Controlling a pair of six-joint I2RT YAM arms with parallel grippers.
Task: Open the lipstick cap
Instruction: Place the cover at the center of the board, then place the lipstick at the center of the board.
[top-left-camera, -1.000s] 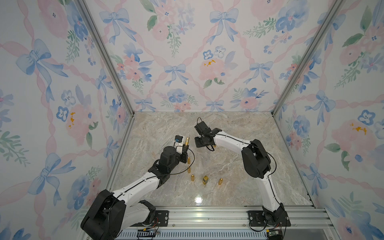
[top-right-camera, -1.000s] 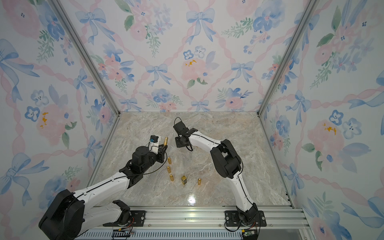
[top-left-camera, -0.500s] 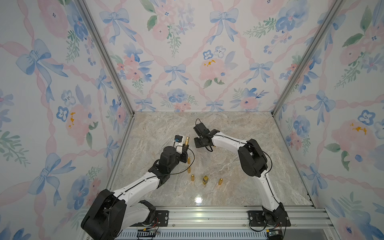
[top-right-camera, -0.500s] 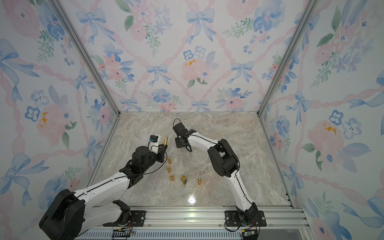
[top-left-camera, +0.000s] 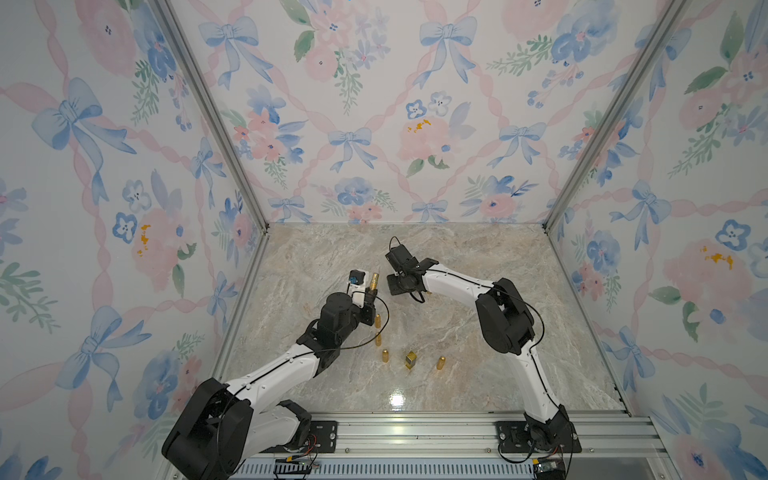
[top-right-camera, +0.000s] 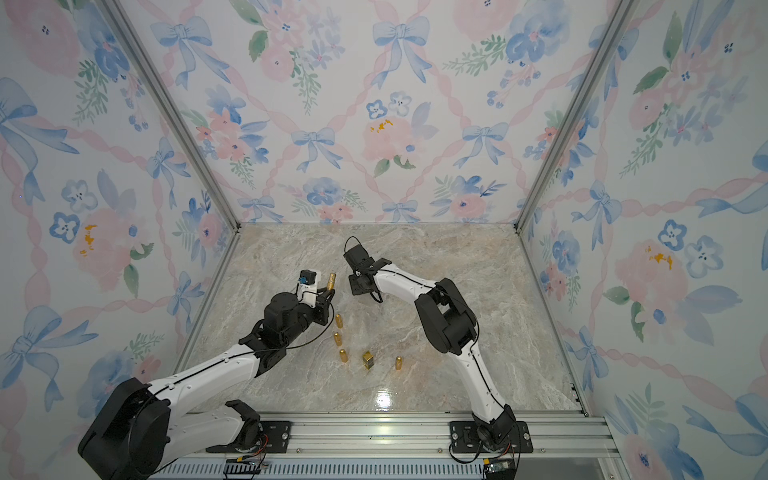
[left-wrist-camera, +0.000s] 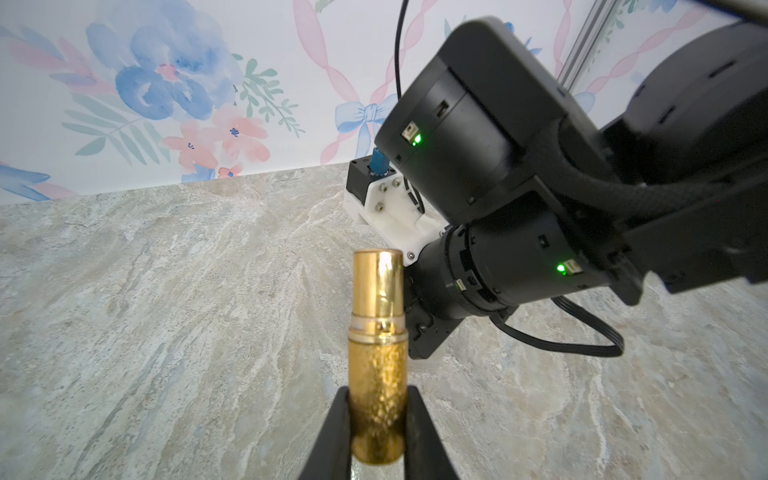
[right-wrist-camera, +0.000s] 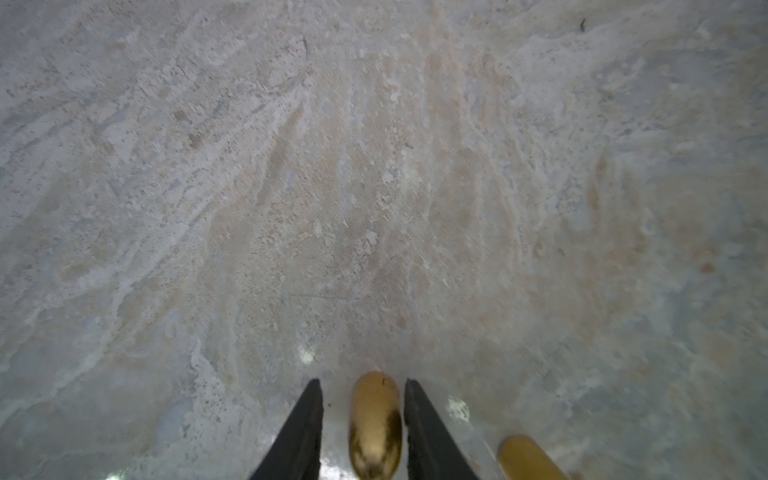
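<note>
The left wrist view is showing the left pincer (left-wrist-camera: 378, 390) gripping the textured gold base of the lipstick (left-wrist-camera: 377, 357). The lipstick is standing up between its 2 fingers, and the smooth inner tube is pointing away from the pincer, uncovered. The grip is sitting low on the base, probably so that the upper part is free for the cap.

In the right wrist view the right pincer (right-wrist-camera: 362, 382) is hanging low over the marble table (right-wrist-camera: 374, 166). Its 2 jaws are standing apart around the rounded gold cap (right-wrist-camera: 375, 424), and a gap is showing on 1 side, so I am judging that it is not gripping. A second gold cap (right-wrist-camera: 525, 457) is lying just outside 1 finger. With the cap off, the task is not looking done yet.
</note>
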